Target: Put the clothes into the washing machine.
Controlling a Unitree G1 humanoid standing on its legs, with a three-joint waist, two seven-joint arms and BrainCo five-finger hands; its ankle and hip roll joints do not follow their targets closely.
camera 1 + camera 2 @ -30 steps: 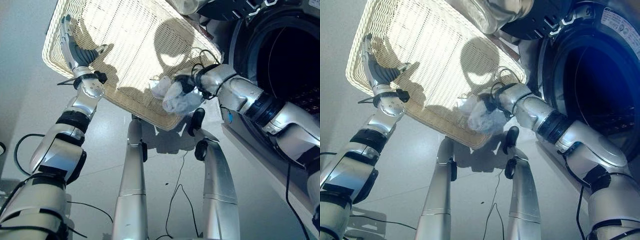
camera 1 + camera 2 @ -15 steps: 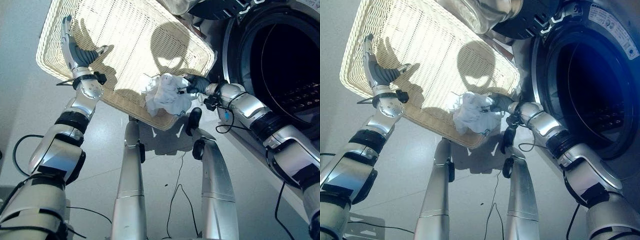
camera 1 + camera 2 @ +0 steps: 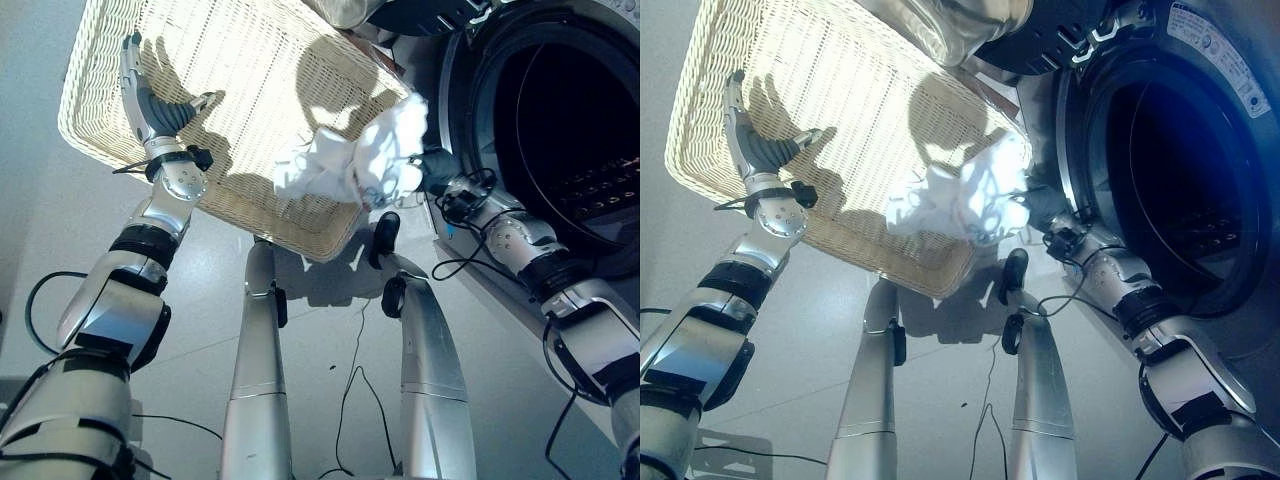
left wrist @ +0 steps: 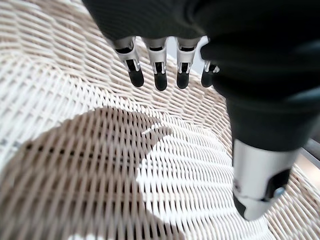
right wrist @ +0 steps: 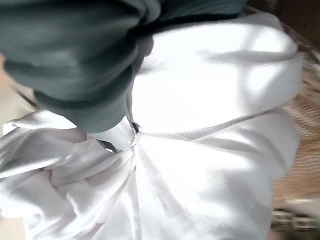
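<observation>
A pale grey floor [image 3: 60, 230] runs under everything I see, with a cream wicker laundry basket [image 3: 250, 60] standing on it beside the open front-loading washing machine [image 3: 1160, 150]. Furthest left, my left hand [image 3: 150, 95] hangs over the basket's near-left rim with fingers straight and relaxed, holding nothing; its wrist view shows the bare weave under the fingertips [image 4: 159, 80]. Further right, the bundle of white clothes [image 3: 355, 165] is lifted above the basket's right corner, just beside the drum opening [image 3: 570, 110]. My right hand [image 3: 435, 168] has it bunched in a closed grasp, cloth wrapping the thumb [image 5: 116, 137]. I judge the best move is to keep the grip firm, lift the trailing folds clear of the wicker edge, and carry the bundle deep past the door seal before letting go.
</observation>
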